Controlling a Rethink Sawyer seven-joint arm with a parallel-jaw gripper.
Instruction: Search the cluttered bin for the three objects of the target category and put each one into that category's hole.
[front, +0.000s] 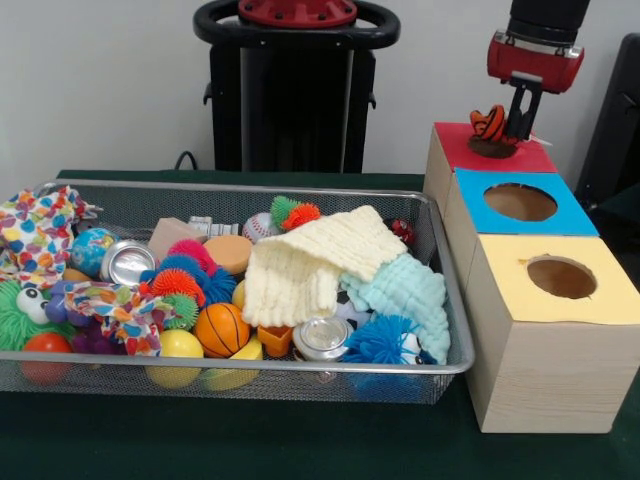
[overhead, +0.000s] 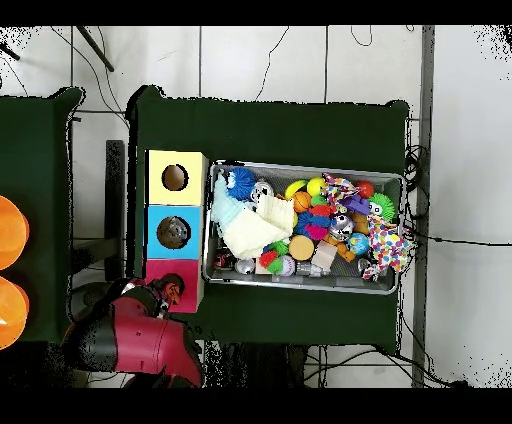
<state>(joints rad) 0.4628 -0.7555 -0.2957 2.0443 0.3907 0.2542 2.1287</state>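
Observation:
The bin (front: 250, 187) is a silver wire-mesh basket on the green table, piled with balls, spiky toys, cans and cloths; it also shows in the overhead view (overhead: 305, 166). My gripper (front: 515, 125) hangs over the red-topped box (front: 535, 158) at the far right. It is shut on an orange and black striped toy (front: 488, 123), held just above that box's hole. In the overhead view the gripper (overhead: 170, 292) sits over the red box (overhead: 190, 275), with the arm covering much of it.
A blue-topped box (front: 572, 216) and a yellow-topped box (front: 520, 300), each with a round hole, stand in a row with the red one beside the bin. A cream cloth (front: 310, 262) and a mint cloth (front: 410, 290) cover part of the pile. The robot's pedestal (front: 290, 90) stands behind.

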